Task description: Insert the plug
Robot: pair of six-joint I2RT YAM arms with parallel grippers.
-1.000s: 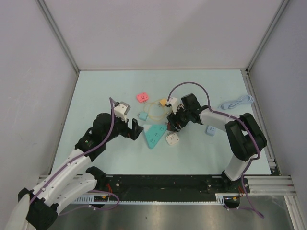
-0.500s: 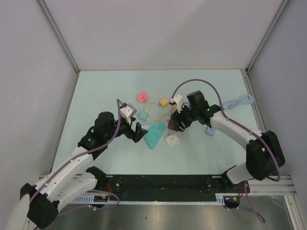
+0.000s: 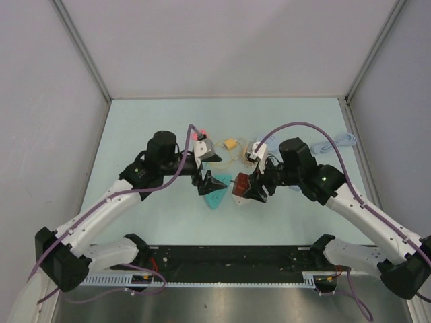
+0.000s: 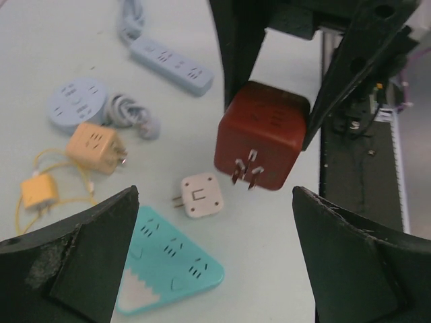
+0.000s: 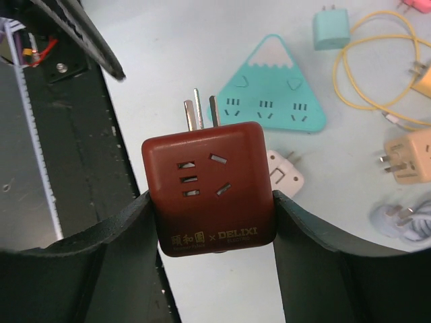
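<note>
Nearest you, the teal triangular socket strip (image 3: 214,200) lies flat on the worktop (image 3: 135,128) with its sockets facing up. Just past it, toward 1 o'clock, the right tool (image 3: 246,188) is clamped on the dark red cube plug (image 3: 240,188). One finger presses each side face, and the plug hangs clear of the worktop. Its three metal prongs point toward 9 o'clock, straight at the left tool (image 3: 207,183). That tool stands with its jaws spread wide and nothing between them, near the plug but apart from it.

Under the plug, a small white adapter (image 4: 201,196) lies just beside the strip's edge. Farther out, toward 12 o'clock, you have a teal charger (image 5: 330,30), a tan cube adapter (image 4: 94,147), and a loop of yellow cable (image 5: 363,81) ending in a small yellow plug (image 4: 35,192). A pink adapter (image 3: 196,136) sits beyond the left tool. Farthest, toward 2 o'clock, are a round pale blue strip (image 4: 77,104) and a long pale blue strip (image 4: 172,64).
</note>
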